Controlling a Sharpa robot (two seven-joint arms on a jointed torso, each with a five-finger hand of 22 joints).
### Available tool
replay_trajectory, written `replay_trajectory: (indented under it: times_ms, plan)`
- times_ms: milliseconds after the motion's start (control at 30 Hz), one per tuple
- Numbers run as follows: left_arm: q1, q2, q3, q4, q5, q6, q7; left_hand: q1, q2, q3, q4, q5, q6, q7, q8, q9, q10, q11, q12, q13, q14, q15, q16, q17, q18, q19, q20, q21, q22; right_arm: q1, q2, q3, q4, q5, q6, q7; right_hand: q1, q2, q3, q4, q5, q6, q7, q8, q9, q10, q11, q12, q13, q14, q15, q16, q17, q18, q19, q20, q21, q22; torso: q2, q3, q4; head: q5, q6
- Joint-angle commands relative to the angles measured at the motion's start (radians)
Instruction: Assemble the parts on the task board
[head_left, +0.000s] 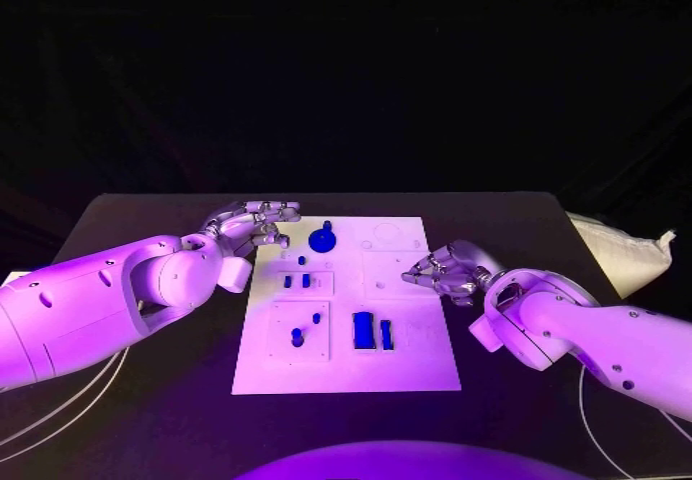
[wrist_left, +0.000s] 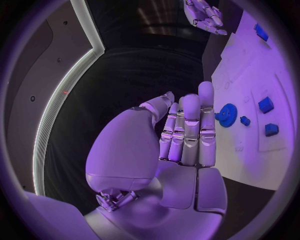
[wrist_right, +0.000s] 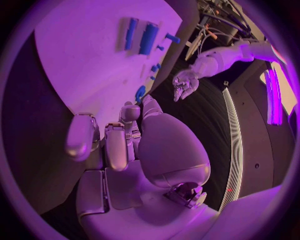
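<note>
The white task board (head_left: 411, 365) lies in the middle of the black table. A blue gear (head_left: 325, 240) stands near its far edge, also seen past my left fingers (wrist_left: 227, 115). Three small blue parts (head_left: 296, 282) sit below the gear, two more (head_left: 297, 338) nearer the front. Two long blue blocks (head_left: 372, 331) stand side by side (wrist_right: 140, 36). My left hand (head_left: 257, 222) hovers at the board's far left corner, fingers straight and holding nothing (wrist_left: 184, 135). My right hand (head_left: 444, 270) hangs over the board's right edge, fingers loosely bent and holding nothing (wrist_right: 125, 145).
The black table (head_left: 144, 215) runs wide around the board. A white bag-like bundle (head_left: 623, 250) lies at the table's far right edge. White cables (head_left: 58, 400) trail along the front left.
</note>
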Motion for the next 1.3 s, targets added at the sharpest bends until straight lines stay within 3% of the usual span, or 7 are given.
replay_trajectory:
  times_ms: [33,633,667,800,1200,1267,1300]
  plan:
    - [-0.006,0.009,-0.006,-0.010,0.062,-0.052,0.070,-0.016,-0.004,-0.009,0.003,0.000,-0.003,-0.005,0.005,0.001,-0.004,-0.004,0.009,0.000,-0.008,-0.002,0.003,-0.003,0.010,-0.003,0.003,-0.006,-0.002,0.015,0.024,-0.001,-0.053,0.390,-0.092,0.270,0.033,0.009,0.009,-0.021,0.007,-0.016,0.007,-0.007,-0.002,-0.074,0.006,-0.121,-0.083,0.015,0.012,-0.057,-0.078,0.032,-0.049,0.006,-0.061,-0.092,-0.028,-0.0040,-0.0099,0.008,0.021]
    - [-0.056,0.081,-0.014,-0.077,0.123,-0.164,0.221,-0.006,0.003,-0.081,0.027,0.001,-0.051,-0.014,-0.009,-0.002,-0.094,0.051,-0.045,-0.022,-0.353,0.117,-0.621,-0.318,-0.018,-0.459,0.109,-0.433,-0.297,0.069,0.216,-0.001,-0.403,0.797,0.097,0.664,0.153,-0.041,0.288,-0.089,-0.075,-0.073,0.089,-0.047,-0.187,-0.162,0.121,-0.716,-0.859,-0.355,0.155,-1.212,-1.070,0.099,-0.387,0.152,-0.948,-0.867,-0.082,0.0001,-0.0165,0.027,0.124]
    - [-0.053,0.077,-0.016,-0.076,0.097,-0.130,0.152,-0.420,0.040,-0.191,0.016,-0.065,-0.339,-0.067,-0.100,-0.068,-0.398,0.001,-0.093,-0.084,-0.610,0.070,-0.735,-0.371,-0.051,-0.681,0.038,-0.453,-0.476,0.068,0.209,-0.001,-0.392,0.718,0.015,0.556,-0.293,-0.020,0.234,-0.127,-0.144,-0.369,0.032,-0.108,-0.247,-0.500,0.080,-0.790,-0.907,-0.691,0.060,-1.258,-1.125,0.034,-0.677,0.093,-1.046,-0.926,-0.074,-0.0019,-0.0160,0.024,0.115]
    - [-0.054,0.076,-0.014,-0.068,0.092,-0.146,0.157,-0.500,0.051,-0.221,0.016,-0.065,-0.404,-0.078,-0.100,-0.068,-0.468,-0.008,-0.110,-0.084,-0.665,0.068,-0.797,-0.401,-0.059,-0.746,0.035,-0.529,-0.540,0.078,0.208,-0.013,-0.382,0.734,-0.001,0.569,-0.400,-0.020,0.240,-0.140,-0.158,-0.427,0.019,-0.108,-0.272,-0.565,0.071,-0.790,-0.944,-0.752,0.060,-1.287,-1.158,0.034,-0.727,0.079,-1.087,-0.955,-0.076,0.0016,-0.0143,0.025,0.123]
    - [-0.071,0.063,0.013,0.059,-0.008,-0.416,0.238,-0.849,0.122,-0.316,0.016,-0.065,-0.652,-0.190,-0.100,-0.068,-0.730,-0.112,-0.214,-0.084,-0.891,-0.024,-0.897,-0.516,-0.095,-0.941,-0.026,-0.529,-0.693,0.218,0.192,-0.192,-0.226,0.971,-0.240,0.760,-0.777,-0.020,0.188,-0.218,-0.216,-0.675,-0.031,-0.108,-0.321,-0.855,-0.019,-0.790,-1.039,-1.040,0.060,-1.383,-1.268,-0.005,-0.977,0.028,-1.168,-1.004,-0.098,0.0372,0.0030,0.033,0.204]
    - [-0.074,0.060,0.018,0.084,-0.028,-0.470,0.254,-0.891,0.122,-0.327,0.016,-0.065,-0.682,-0.190,-0.100,-0.068,-0.761,-0.112,-0.214,-0.084,-0.918,-0.024,-0.909,-0.516,-0.094,-0.965,-0.033,-0.529,-0.711,0.236,0.190,-0.215,-0.206,1.002,-0.271,0.785,-0.821,-0.020,0.118,-0.218,-0.222,-0.704,-0.103,-0.108,-0.393,-0.889,-0.019,-0.790,-1.039,-1.074,0.060,-1.383,-1.268,-0.005,-1.006,0.022,-1.178,-1.075,-0.098,0.0382,0.0035,0.033,0.206]
    - [-0.075,0.059,0.020,0.095,-0.037,-0.494,0.261,-0.910,0.122,-0.332,0.016,-0.065,-0.696,-0.190,-0.100,-0.068,-0.775,-0.112,-0.214,-0.084,-0.930,-0.024,-0.914,-0.516,-0.094,-0.975,-0.037,-0.529,-0.719,0.243,0.189,-0.225,-0.197,1.014,-0.284,0.795,-0.841,-0.020,0.118,-0.218,-0.225,-0.717,-0.103,-0.108,-0.393,-0.904,-0.019,-0.790,-1.039,-1.089,0.060,-1.383,-1.268,-0.005,-1.019,-0.049,-1.182,-1.075,-0.098,0.0382,0.0035,0.033,0.206]
